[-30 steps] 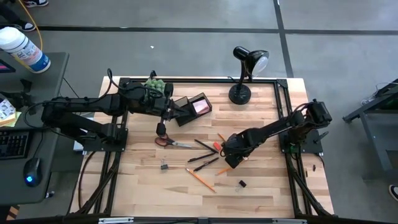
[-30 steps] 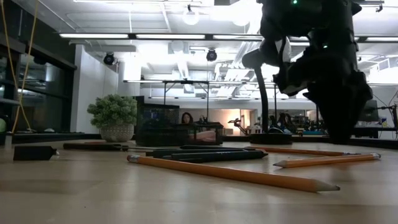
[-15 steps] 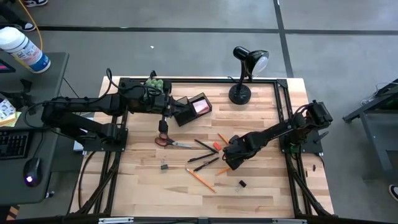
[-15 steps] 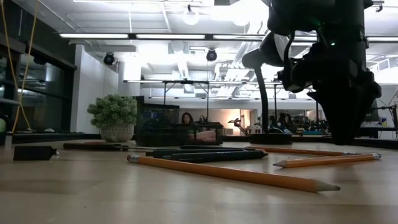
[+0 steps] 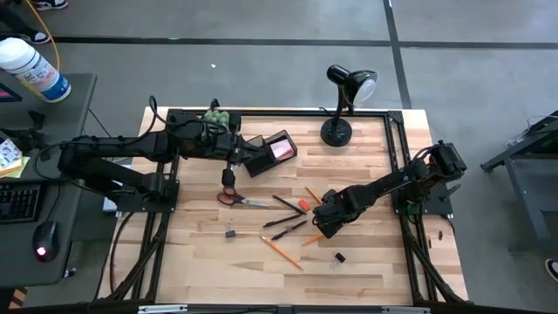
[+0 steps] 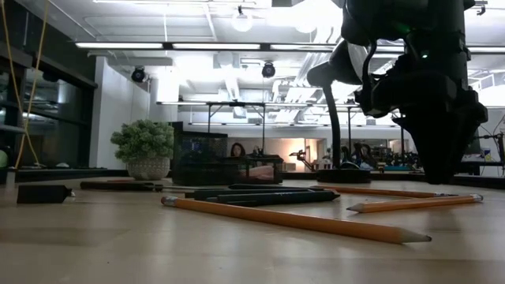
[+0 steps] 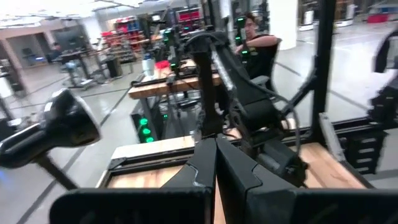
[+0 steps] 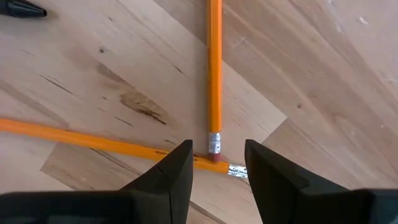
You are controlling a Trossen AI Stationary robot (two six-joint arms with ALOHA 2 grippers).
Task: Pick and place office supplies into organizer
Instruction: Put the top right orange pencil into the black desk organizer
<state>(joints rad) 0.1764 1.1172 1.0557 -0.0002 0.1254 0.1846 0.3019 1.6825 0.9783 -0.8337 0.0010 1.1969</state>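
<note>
Hovering low over the pale butcher-block wooden tabletop (image 5: pixel 366 262), the right gripper (image 8: pixel 216 163) has its two dark fingers spread apart, and sitting right in the gap is the pink eraser end of a slim orange hexagonal wooden pencil (image 8: pixel 214 74). That pencil's long axis runs straight away from the jaws toward twelve o'clock in the wrist camera, so the fingers straddle it across its width, which looks like a good line for a pinch. A second orange pencil (image 8: pixel 93 142) crosses just beneath, touching or nearly touching the first at its metal ferrule; my read is that closing here risks catching both.

From overhead, the right gripper (image 5: pixel 324 220) is plainly the nearer hand to this cluster. Just off it toward ten o'clock lie matte black pens (image 5: pixel 288 206) and a small red eraser (image 5: pixel 304 205), with another orange pencil (image 5: pixel 281 251) toward seven o'clock. Further on at ten o'clock, red-handled steel scissors (image 5: pixel 235 199) lie flat.

Beyond those, the left gripper (image 5: pixel 230 171) hangs with fingers pressed together, empty as far as I can see. Farthest back at eleven o'clock sits the small black boxy organizer (image 5: pixel 258 160), a pink sticky-note pad (image 5: pixel 281 149) showing in it.
</note>
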